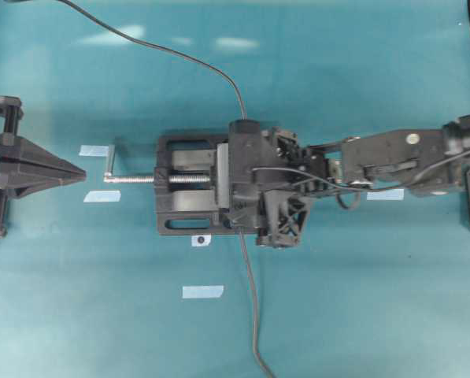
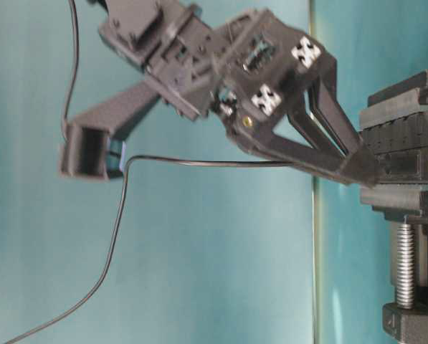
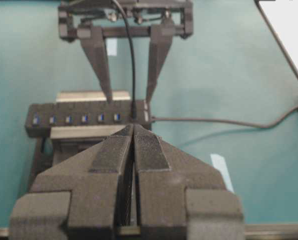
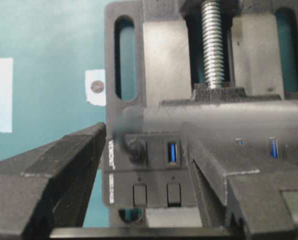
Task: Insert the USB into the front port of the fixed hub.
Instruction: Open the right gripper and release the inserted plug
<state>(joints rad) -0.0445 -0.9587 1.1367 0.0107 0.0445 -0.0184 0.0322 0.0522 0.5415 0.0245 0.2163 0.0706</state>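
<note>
Right gripper (image 4: pixel 139 165) jaws wide, holding nothing; the 2 ridged black fingers (image 4: pixel 54 170) straddle the end of the fixed hub (image 3: pixel 89 119).

The hub is a long narrow matte-black bar with a row of blue ports, clamped in a black cast vise (image 1: pixel 189 193) with a threaded silver screw (image 1: pixel 140 179) and crank handle.

The USB (image 3: pixel 134 111) sits plugged into the hub's end port, seen as a small round black plug in the right wrist view, next to 1 open blue port (image 4: pixel 172 152). Its thin black cable (image 1: pixel 250 307) runs off across the teal bench (image 1: pixel 360 299).

Left gripper (image 3: pixel 134 150) well off to the left, jaws closed pad to pad, ribbed foam-like faces touching, empty.
</note>
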